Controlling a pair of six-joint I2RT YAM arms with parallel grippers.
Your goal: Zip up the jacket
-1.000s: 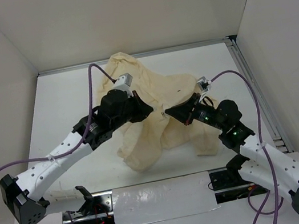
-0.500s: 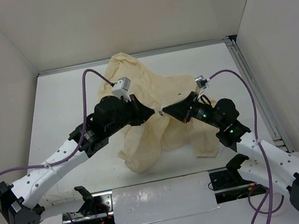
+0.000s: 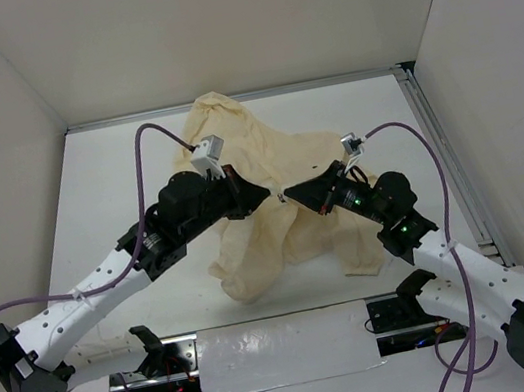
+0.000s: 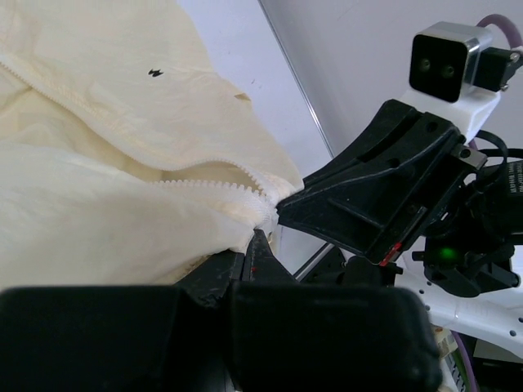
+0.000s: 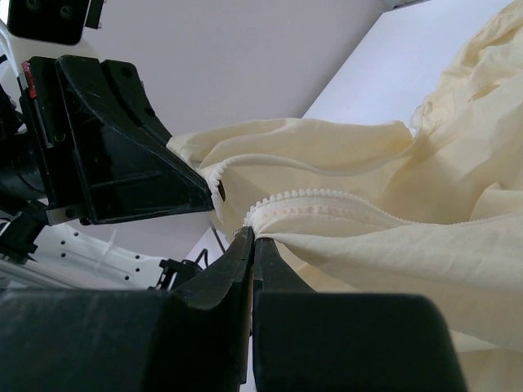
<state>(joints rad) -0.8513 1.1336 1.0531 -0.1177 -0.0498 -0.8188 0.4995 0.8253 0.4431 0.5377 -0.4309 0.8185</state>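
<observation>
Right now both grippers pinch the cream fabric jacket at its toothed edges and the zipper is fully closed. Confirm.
Not closed: the zipper is open. The right wrist view shows the jacket with toothed edges apart, one in the left gripper, one in the right gripper.

Bright, even light; blurred near foreground.
</observation>
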